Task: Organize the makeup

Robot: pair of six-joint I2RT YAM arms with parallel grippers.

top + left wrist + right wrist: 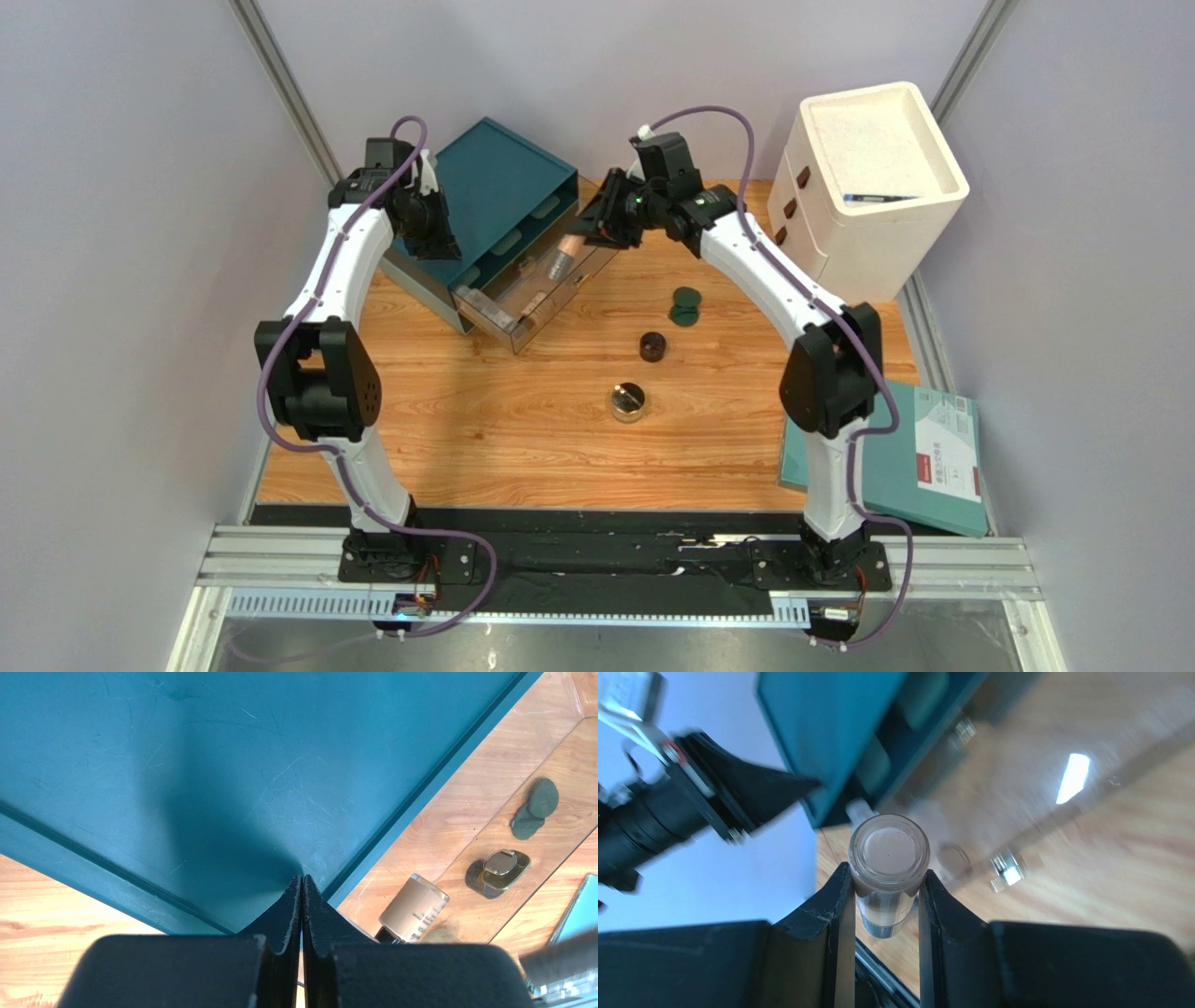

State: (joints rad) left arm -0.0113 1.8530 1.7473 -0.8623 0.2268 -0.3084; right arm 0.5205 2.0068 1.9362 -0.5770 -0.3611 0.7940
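Clear round bottle (889, 855), clamped in my right claw (884, 876), points its long axis straight out toward the open transparent drawer (488, 322) just beyond.

Beige bottle (414, 906): cap seemingly half hidden.

Here is a robotics lab cell, plainly. Two white-and-black arms, the left arm (337, 301) and the right arm (779, 280), stand bolted to a black base plate (617, 539) on aluminium rails (267, 567), with purple cables (701, 112) looping off them. Plain grey panels (126, 210) box in a small wooden counter (463, 434). Laid out like test props are a teal drawer box (498, 175), a white drawer cabinet (870, 182) and a gold round compact (629, 403).
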